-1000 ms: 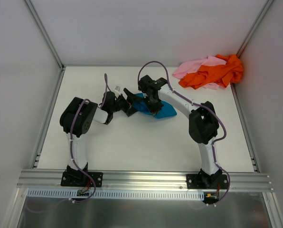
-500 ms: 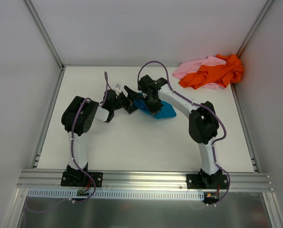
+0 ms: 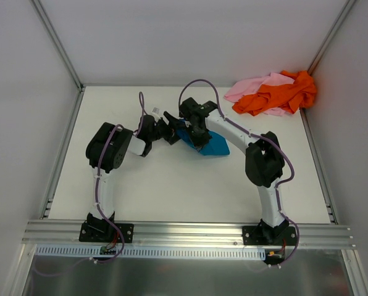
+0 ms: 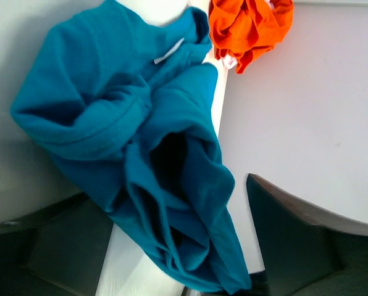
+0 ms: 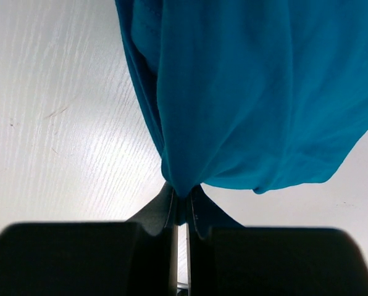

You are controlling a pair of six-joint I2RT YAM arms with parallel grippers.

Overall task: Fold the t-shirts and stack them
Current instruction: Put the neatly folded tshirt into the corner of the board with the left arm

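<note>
The teal-blue t-shirt (image 3: 211, 145) is bunched up at mid-table. My right gripper (image 3: 195, 132) is shut on a pinched fold of it; the right wrist view shows the cloth (image 5: 252, 92) hanging from the closed fingertips (image 5: 183, 203) above the table. My left gripper (image 3: 171, 132) is open at the shirt's left side. In the left wrist view the crumpled teal shirt (image 4: 141, 142), with its white neck tag (image 4: 170, 51), lies between the wide-apart jaws (image 4: 178, 246). The orange t-shirt (image 3: 276, 92) lies crumpled over the pale pink one (image 3: 250, 86) at the back right corner.
White walls with metal corner posts (image 3: 55, 37) enclose the table on three sides. An aluminium rail (image 3: 184, 233) runs along the near edge by the arm bases. The orange shirt also shows in the left wrist view (image 4: 252, 28).
My left arm has moved only a little, and its open gripper has begun to close at the teal shirt. The right gripper keeps its hold and has barely moved.
</note>
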